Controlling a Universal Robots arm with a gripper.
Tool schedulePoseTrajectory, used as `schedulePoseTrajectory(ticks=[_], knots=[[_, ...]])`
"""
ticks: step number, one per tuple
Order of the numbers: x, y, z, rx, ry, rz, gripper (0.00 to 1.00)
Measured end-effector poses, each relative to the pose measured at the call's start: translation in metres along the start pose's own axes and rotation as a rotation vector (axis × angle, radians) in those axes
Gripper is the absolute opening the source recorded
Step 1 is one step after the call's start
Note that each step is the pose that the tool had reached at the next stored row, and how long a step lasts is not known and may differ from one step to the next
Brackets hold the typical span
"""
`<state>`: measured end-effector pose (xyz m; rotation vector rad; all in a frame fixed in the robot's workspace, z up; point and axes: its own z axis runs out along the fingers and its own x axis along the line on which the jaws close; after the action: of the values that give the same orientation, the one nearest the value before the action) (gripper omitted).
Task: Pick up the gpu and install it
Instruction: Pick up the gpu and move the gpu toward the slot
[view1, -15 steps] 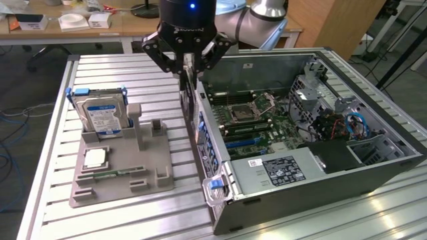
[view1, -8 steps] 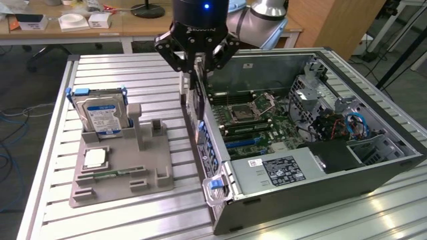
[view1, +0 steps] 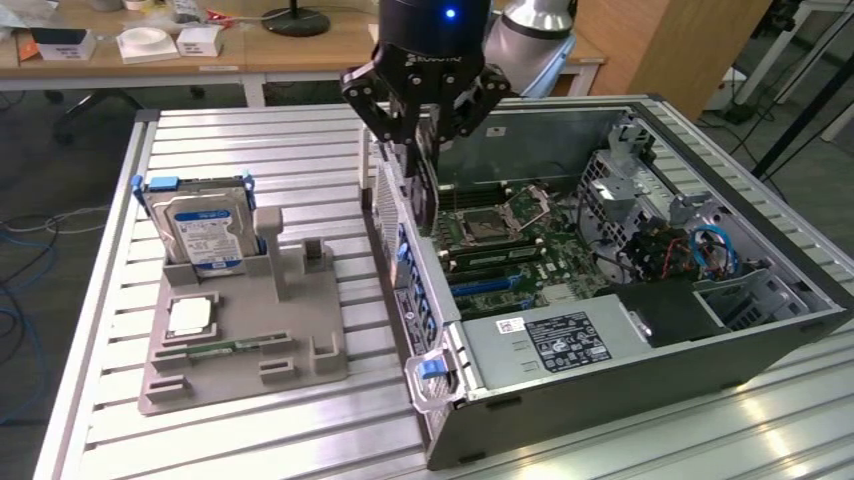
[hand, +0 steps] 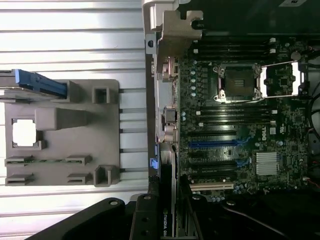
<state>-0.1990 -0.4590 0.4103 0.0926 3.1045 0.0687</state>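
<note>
1. The gripper (view1: 426, 135) is at upper centre of the exterior view, its jaws closed tight on the top edge of the gpu (view1: 424, 195).
2. The gpu hangs upright and edge-on over the rear wall of the open case (view1: 641, 385), not yet seated.
3. This pose probably aims its connector edge down at the blue slots (hand: 215, 144) on the motherboard (view1: 521, 240).
4. At centre left, the holder (view1: 240, 375) on the table (view1: 267, 140) props the hard drive (view1: 200, 230) on edge. That likely lets the jaws pinch parts from above.
</note>
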Motion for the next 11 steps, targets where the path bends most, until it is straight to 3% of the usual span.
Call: schedulePoseTrajectory(ticks=[11], knots=[[-0.030,0.0018,0.0011,0.0000,0.0000,0.000,0.26]])
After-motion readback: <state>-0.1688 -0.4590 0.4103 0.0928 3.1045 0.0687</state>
